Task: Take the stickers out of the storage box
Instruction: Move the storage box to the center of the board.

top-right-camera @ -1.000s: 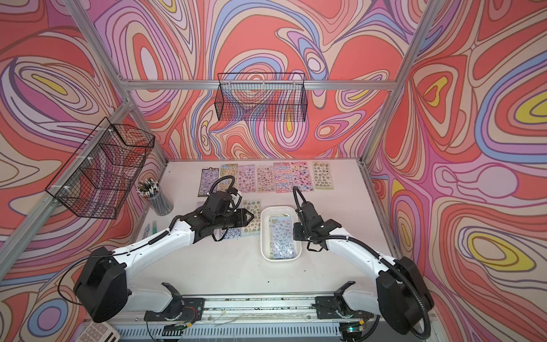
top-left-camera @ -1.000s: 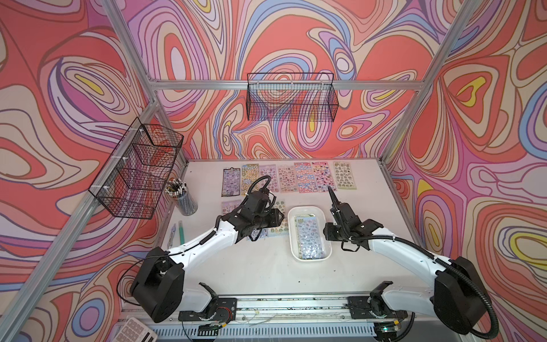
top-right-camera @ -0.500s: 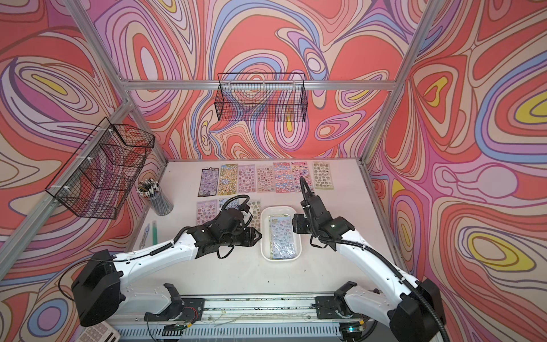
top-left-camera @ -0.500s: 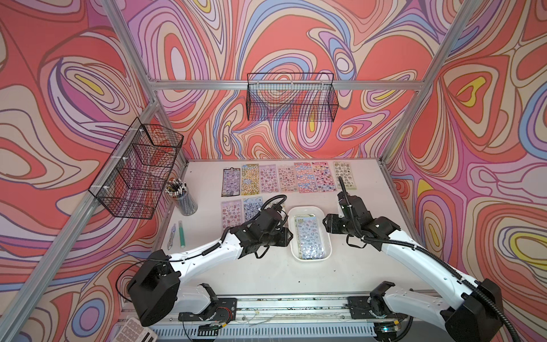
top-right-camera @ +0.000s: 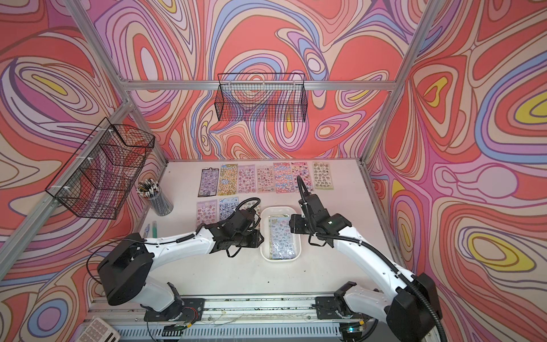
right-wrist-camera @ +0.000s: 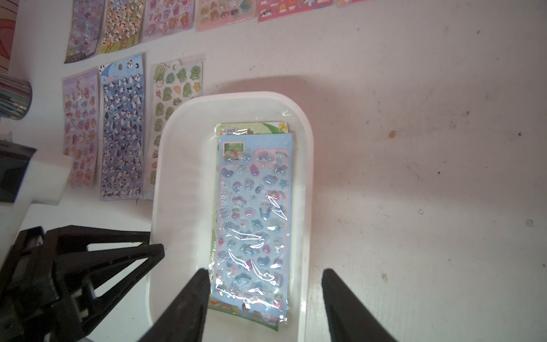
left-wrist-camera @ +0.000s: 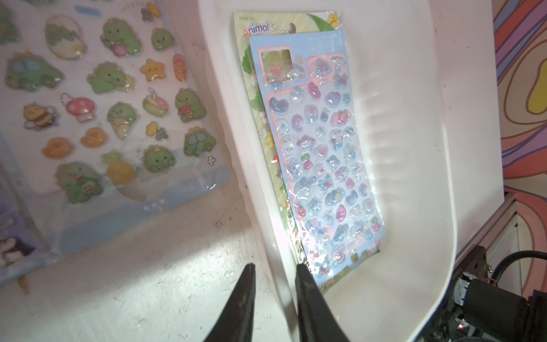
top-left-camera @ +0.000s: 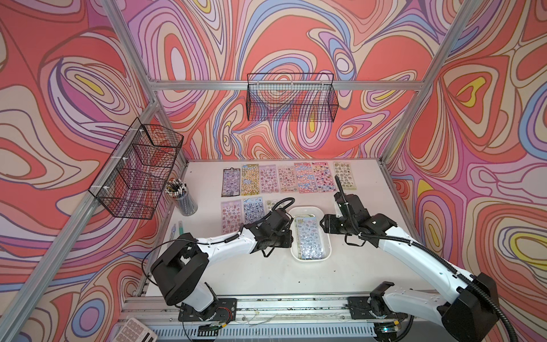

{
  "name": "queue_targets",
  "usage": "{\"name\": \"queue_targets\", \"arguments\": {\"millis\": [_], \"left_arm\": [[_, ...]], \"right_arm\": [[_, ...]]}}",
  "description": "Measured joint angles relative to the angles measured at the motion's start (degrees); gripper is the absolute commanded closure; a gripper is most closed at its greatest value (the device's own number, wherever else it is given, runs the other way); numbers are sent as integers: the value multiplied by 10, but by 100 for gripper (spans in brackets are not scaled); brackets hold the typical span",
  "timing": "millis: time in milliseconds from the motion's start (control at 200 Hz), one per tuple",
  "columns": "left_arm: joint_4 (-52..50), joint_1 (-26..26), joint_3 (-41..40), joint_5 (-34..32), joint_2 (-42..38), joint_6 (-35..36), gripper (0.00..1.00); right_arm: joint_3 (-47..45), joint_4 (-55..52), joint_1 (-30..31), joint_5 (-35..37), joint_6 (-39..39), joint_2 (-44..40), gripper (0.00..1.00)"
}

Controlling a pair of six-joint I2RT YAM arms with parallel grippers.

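Scuffed white bench (top-left-camera: 355,266): storage box (top-left-camera: 307,209) at frame centre, row of seven sticker sheets (top-left-camera: 285,179) above it, three further sheets (top-left-camera: 233,214) left of it, pencil cup (top-left-camera: 185,202) at left edge.

Bright light, glare on stickers (right-wrist-camera: 254,234)

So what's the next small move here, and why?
Probably close the left gripper on the storage box wall: its jaws straddle that wall, one inside, one outside, with a gap showing beside the outer one. That should steady the box while the open right gripper, poised over the blue sticker sheet lying in it, goes for the sheet.
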Motion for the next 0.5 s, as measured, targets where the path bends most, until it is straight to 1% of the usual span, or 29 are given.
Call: {"name": "queue_targets", "arguments": {"millis": [95,220,501], "left_arm": [[6,0,11,2,21,-3,79],[10,0,30,8,41,-6,80],[16,-2,70,15,64,-14,85]], "right_arm": [[0,0,0,-3,0,7,37],[0,0,0,-6,4,19,37],[15,-2,0,-10,3,51,37]]}}
